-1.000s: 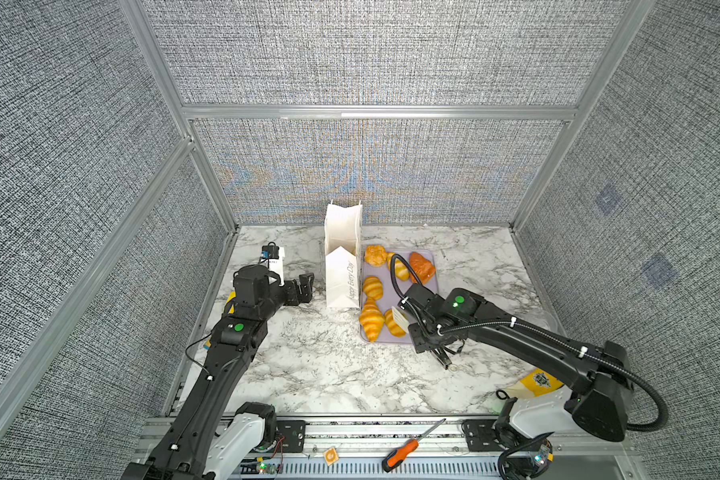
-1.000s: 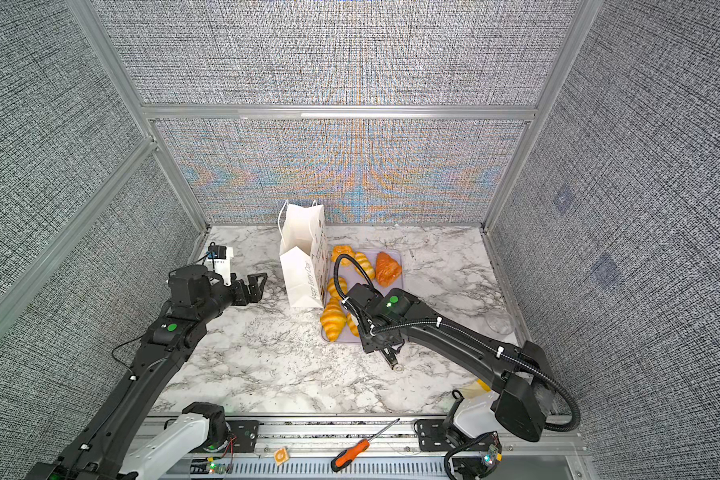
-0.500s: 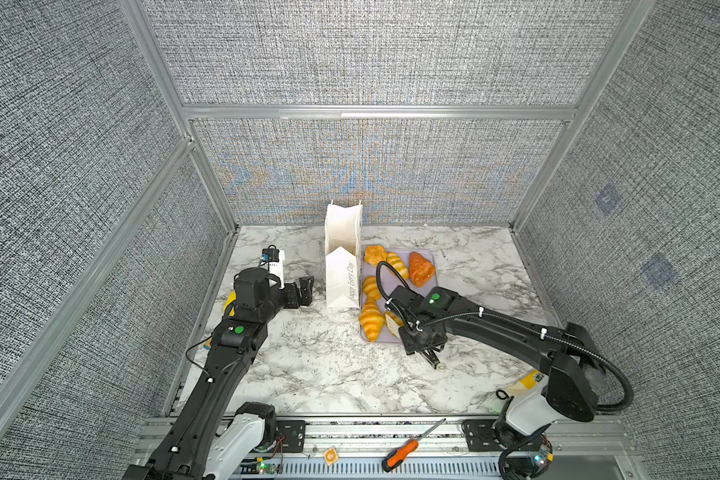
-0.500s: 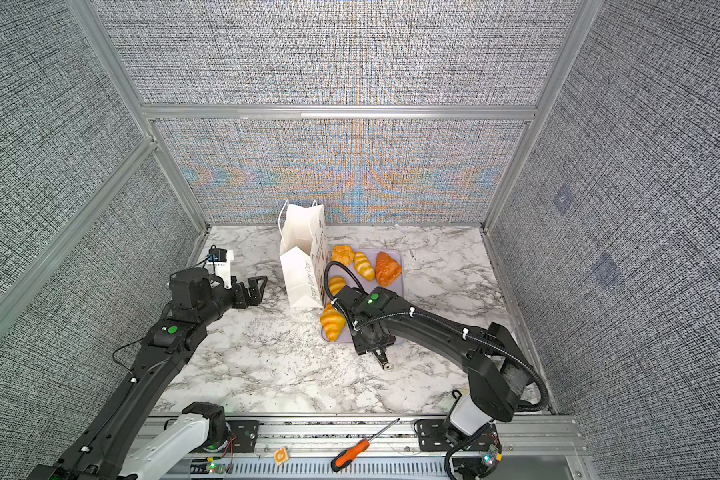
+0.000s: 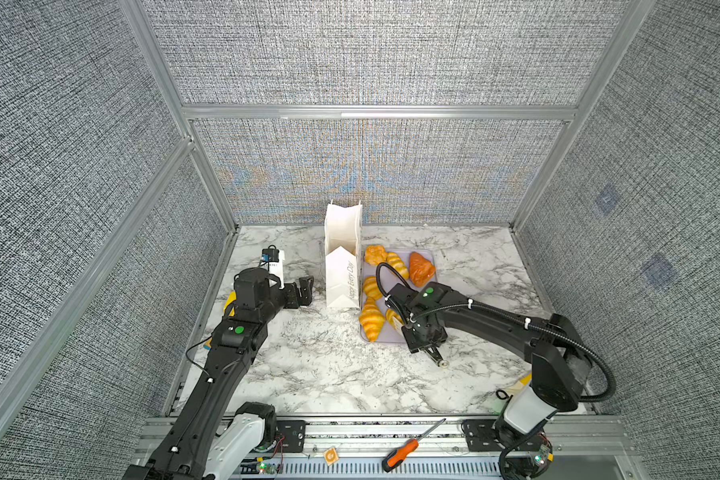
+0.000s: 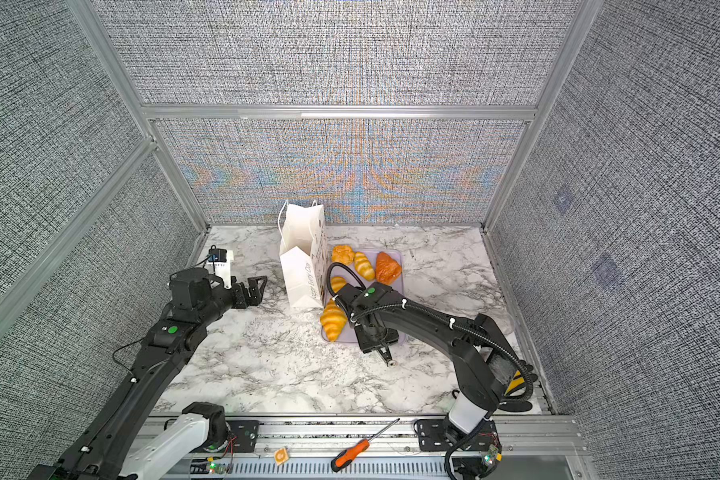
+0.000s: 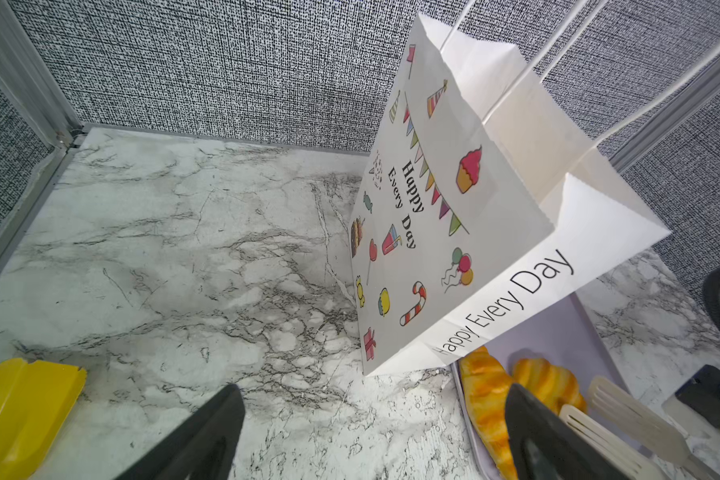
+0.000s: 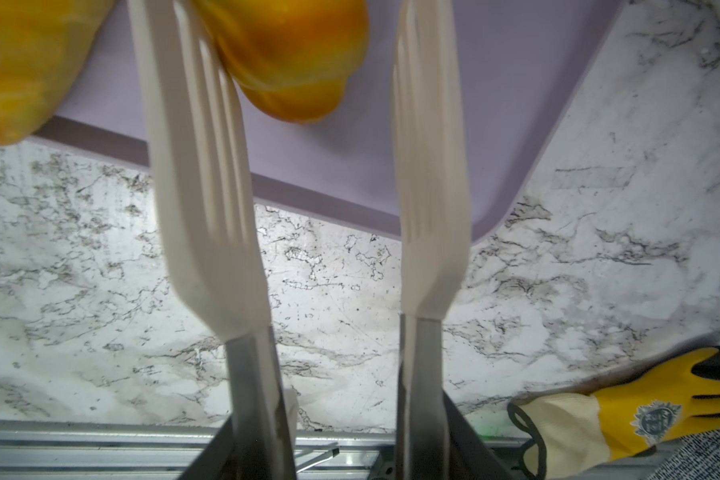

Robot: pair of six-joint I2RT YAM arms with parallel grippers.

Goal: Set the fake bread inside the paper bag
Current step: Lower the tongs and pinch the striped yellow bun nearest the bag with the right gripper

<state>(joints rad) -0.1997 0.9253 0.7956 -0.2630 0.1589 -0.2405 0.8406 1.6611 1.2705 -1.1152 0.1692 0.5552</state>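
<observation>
the fake bread (image 5: 371, 320) lies on the lilac tray (image 8: 516, 83), just beside the paper bag (image 5: 341, 274), which stands upright on the worktop (image 5: 321, 365) with its mouth open. i can't see down to the bag's bottom, so i can't tell if anything is inside.

the right tool (image 8: 341, 444) is clamped on the metal arms of a pair of white slotted tongs (image 8: 208, 208). their blades stand apart over the tray's near corner, with a small croissant (image 8: 292, 62) at their tips. whether a blade touches it i can't tell. the left tool (image 7: 375, 415) hangs wide open near the bag's pictured face, holding nothing.

the pastries look light, glossy and probably slick, so i'd guess smooth blades could let one squirt out. pinching across the fat middle seems safer than taking the tapered ends. the bag looks thin and easy to tip, best steadied by its upper rim.
</observation>
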